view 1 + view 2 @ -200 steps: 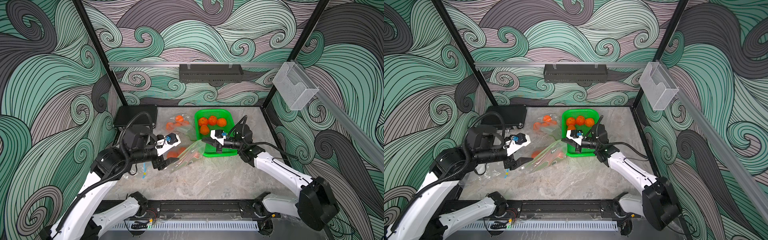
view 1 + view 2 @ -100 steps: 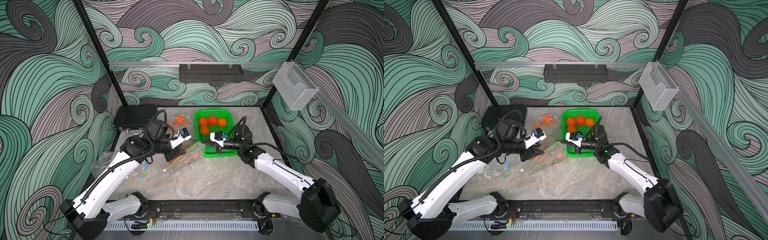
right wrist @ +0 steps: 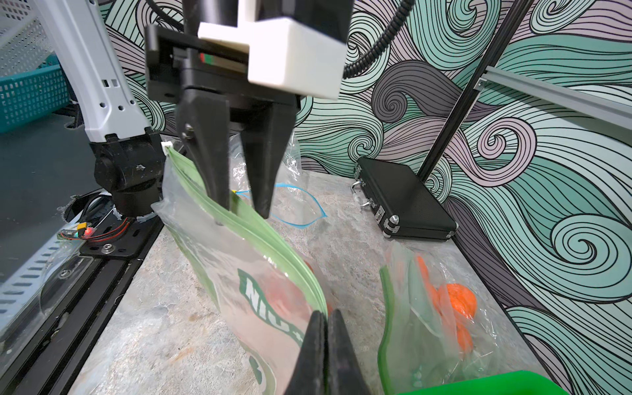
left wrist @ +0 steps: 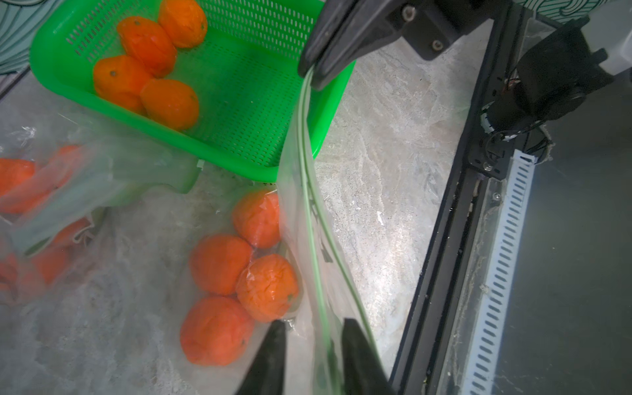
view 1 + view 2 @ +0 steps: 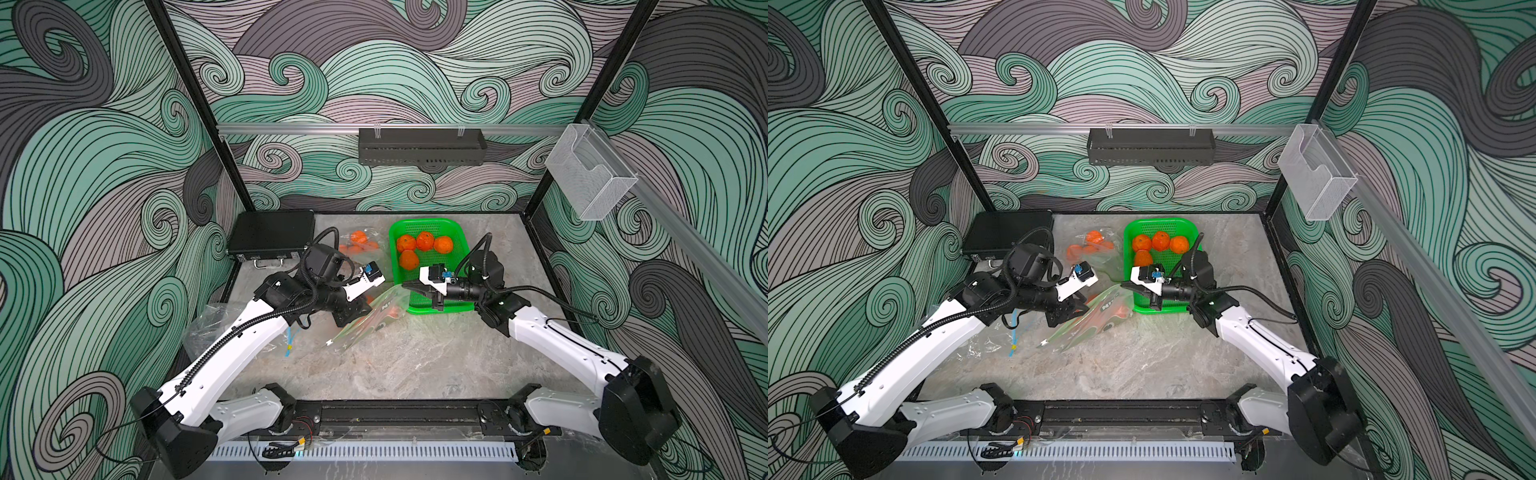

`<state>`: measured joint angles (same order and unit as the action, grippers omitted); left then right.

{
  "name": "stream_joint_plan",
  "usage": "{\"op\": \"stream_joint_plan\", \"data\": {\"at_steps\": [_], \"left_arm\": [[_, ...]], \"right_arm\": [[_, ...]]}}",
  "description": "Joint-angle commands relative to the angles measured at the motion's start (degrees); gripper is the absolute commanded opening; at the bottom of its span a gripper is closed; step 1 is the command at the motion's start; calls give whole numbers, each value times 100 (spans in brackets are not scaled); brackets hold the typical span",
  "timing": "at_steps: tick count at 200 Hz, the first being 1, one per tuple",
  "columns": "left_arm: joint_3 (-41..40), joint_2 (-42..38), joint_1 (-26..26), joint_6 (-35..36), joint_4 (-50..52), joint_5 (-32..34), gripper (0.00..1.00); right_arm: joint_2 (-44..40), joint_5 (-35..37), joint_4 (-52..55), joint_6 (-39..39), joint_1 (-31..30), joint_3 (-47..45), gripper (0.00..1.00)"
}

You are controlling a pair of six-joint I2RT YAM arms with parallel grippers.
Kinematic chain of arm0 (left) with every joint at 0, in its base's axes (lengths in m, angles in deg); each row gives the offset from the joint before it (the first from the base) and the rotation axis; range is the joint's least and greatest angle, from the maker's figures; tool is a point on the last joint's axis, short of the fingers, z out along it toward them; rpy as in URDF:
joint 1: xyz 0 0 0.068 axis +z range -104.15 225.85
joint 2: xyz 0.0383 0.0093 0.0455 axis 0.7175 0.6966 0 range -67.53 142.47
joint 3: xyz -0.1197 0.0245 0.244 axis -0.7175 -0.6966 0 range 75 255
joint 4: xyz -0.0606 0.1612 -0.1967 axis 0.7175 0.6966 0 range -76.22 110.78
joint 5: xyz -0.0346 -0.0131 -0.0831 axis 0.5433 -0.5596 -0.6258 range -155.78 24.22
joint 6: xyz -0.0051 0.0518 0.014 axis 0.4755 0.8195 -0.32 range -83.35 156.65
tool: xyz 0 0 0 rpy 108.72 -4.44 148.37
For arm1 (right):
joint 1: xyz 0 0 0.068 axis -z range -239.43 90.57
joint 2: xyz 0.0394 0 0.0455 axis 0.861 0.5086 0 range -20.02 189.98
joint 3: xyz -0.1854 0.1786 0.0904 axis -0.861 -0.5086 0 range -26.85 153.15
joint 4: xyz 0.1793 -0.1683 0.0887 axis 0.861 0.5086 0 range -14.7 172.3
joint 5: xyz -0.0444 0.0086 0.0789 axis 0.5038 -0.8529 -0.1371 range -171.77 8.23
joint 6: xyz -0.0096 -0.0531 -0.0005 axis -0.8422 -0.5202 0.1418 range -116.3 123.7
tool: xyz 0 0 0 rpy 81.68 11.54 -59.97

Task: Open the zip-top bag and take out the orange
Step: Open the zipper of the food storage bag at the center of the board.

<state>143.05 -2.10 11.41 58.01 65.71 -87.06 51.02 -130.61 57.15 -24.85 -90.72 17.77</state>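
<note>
My left arm has swung in from the left to the zip-top bag (image 5: 1100,322), which lies mid-table just left of the green basket (image 5: 1163,222). The left gripper (image 3: 243,210) straddles the zip strip (image 4: 307,191) with its jaws parted. The right gripper (image 4: 309,73) is clamped on the bag's right end. The seal looks barely parted, and the oranges (image 4: 219,263) are still inside.

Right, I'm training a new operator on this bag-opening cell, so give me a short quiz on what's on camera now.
1. True or false: the right claw is shut on the zip-top bag at its green zip edge.
2. How many oranges lie in the green basket?
3. The left claw is: A) clamped on an orange, B) straddling the bag's zip edge with its jaws apart, C) inside the basket.
Key: 1 true; 2 four; 3 B.
</note>
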Motion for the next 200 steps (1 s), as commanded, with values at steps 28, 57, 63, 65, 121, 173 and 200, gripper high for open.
{"op": "stream_joint_plan", "data": {"at_steps": [28,57,63,65,121,173,200], "left_arm": [[370,39,40,-1075,-263,1366,0],[747,-230,195,-1787,-88,2684,0],[939,-220,217,-1976,116,2801,0],[998,-205,222,-2024,213,2823,0],[2659,204,271,-3028,1954,4293,0],[3379,531,359,-3137,2257,5184,0],[2262,127,359,-3368,1350,3472,0]], "right_arm": [[-205,331,-434,752,-26,-15,53],[-566,1460,-860,2450,0,47,80],[-665,1697,-863,2835,20,49,82],[-687,1769,-865,2965,25,54,82],[-1356,3294,-714,4807,281,-375,99],[-1346,3034,177,4759,290,-221,99],[-1495,2861,701,4735,290,-199,96]]}}
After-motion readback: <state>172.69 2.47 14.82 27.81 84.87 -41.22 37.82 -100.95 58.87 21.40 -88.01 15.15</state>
